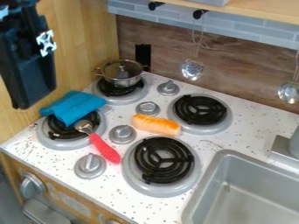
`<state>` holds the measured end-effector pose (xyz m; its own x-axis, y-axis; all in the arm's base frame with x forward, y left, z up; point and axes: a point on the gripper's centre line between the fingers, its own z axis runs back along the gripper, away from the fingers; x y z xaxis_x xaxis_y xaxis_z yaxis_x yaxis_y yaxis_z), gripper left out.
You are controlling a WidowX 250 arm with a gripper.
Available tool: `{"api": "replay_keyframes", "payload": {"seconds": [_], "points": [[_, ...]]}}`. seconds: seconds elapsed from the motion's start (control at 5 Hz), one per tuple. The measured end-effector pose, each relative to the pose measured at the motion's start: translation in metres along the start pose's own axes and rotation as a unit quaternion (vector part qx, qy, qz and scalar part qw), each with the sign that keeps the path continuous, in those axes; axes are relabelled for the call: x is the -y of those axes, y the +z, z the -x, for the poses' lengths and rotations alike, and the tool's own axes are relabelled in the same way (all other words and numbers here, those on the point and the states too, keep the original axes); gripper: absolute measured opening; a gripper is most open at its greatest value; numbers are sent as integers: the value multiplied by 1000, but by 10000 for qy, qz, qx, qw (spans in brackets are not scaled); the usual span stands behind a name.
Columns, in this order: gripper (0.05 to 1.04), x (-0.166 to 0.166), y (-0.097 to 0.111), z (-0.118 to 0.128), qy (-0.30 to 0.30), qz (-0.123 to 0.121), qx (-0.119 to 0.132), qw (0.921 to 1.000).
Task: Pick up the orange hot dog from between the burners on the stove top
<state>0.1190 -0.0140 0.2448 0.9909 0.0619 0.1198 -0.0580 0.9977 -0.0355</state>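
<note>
clerk: where was the pincer [32,89] found, and in what state?

inspector: high at the upper left, in front of the wooden wall and apart from everything on the tabletop [251,131]. whether it was open or closed, i could not tell, nor did i see anything held.

clerk: which step was in hand?

inspector: in my judgement, a stage before any contact. the nearest item, a blue cloth [73,105], lay bunched over the back of the front-left burner [57,136]. the metal head of a red-handled utensil [105,148] rested on that burner's front part. an orange and white roll [155,124] lay beside the back-right burner [216,124].

clerk: what did the next move call for?

inspector: for the cloth, a low approach and a pinch on a raised fold, clear of the utensil.

clerk: anything obscured?

inspector: the cloth hid part of the burner beneath it. the arm was cut off by the view's edge, as was the faucet [295,142]. the lidded pot [121,72] seemed possibly unfilled, though glare on its lid left that uncertain.
</note>
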Motion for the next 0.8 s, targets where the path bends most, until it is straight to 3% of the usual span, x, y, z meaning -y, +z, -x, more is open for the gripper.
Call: {"api": "replay_keyframes", "payload": {"seconds": [0.2,0.4,0.6,0.8], "points": [[1001,-1,-1,1,-61,-7,-14,10000],[1001,-26,-7,7,-103,103,-255,9996],[1001,-34,-16,8,52,-90,-97,9999],[1001,-40,-34,7,678,-239,-27,9974]]}}
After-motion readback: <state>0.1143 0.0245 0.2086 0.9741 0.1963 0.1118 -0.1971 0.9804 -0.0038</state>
